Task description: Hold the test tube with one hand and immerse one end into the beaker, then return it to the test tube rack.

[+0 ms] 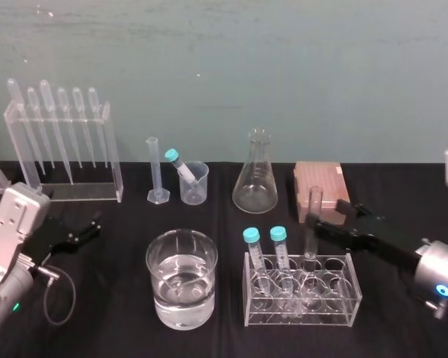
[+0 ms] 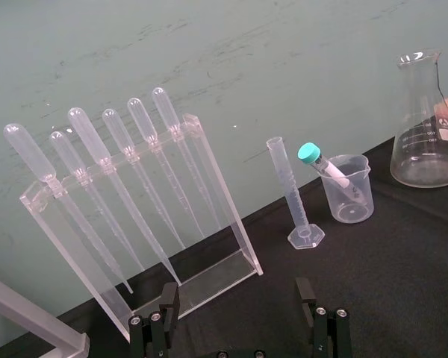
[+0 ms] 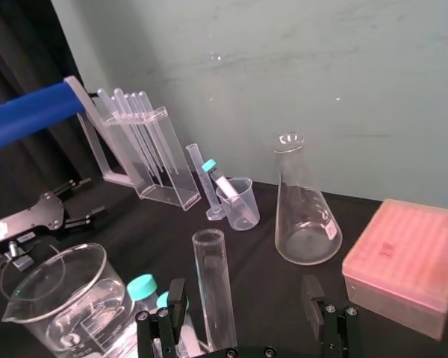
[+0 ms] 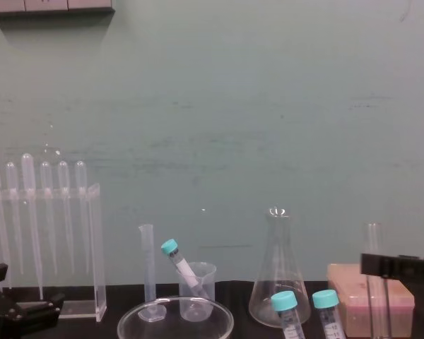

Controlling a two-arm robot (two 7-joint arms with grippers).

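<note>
One black worktop [image 1: 112, 328] carries the whole set-up. Biggest on it is the clear pipette stand [image 1: 63, 149] at 10 o'clock. Next in size comes the conical flask [image 1: 255, 175] at 1 o'clock, then the water-filled glass vessel [image 1: 181, 280] at 6 o'clock. The test tube rack [image 1: 336, 306] sits at 5 o'clock, with a pink box [image 1: 321, 183] behind it at 2 o'clock.

Right gripper [image 1: 334, 215] reaches in from 4 o'clock above the rack, fingers wide, one on each side of the test tube [image 1: 314, 200]. They look clear of the glass. Left gripper [image 1: 86, 230] rests at 8 o'clock, fingers spread wide and holding nothing.

The small beaker [image 1: 195, 185] is at 12 o'clock with a teal-capped tube leaning in it. The test tube stands upright in the rack, just beside two capped tubes [image 1: 278, 242].
</note>
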